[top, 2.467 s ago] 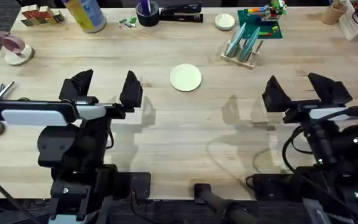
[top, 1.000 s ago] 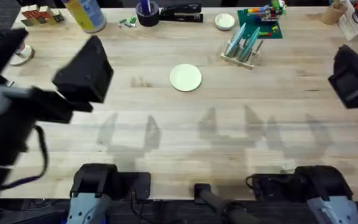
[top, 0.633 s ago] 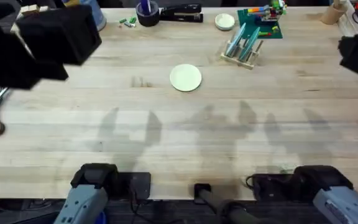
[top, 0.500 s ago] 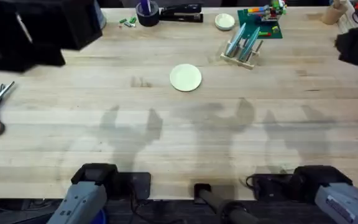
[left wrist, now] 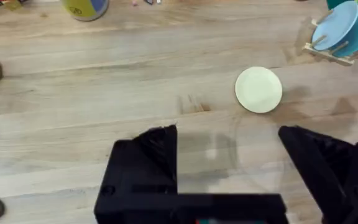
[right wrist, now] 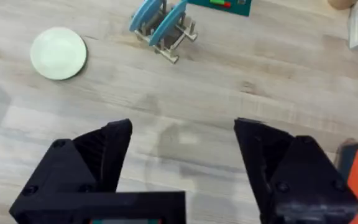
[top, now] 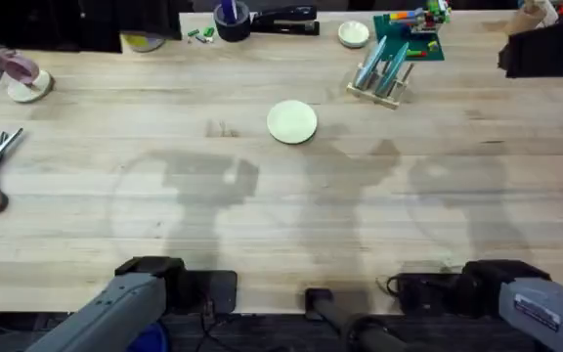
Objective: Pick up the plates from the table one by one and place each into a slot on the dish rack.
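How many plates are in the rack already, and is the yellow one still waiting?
Two teal plates already stand in the rack. Nothing is in hand: the left gripper and right gripper are both open and empty. The cream plate lies flat on the table, waiting to be picked up and slotted.

no legible text, labels, brands or numbers; a mark on the yellow can (left wrist: 84, 9) is too blurred to read.
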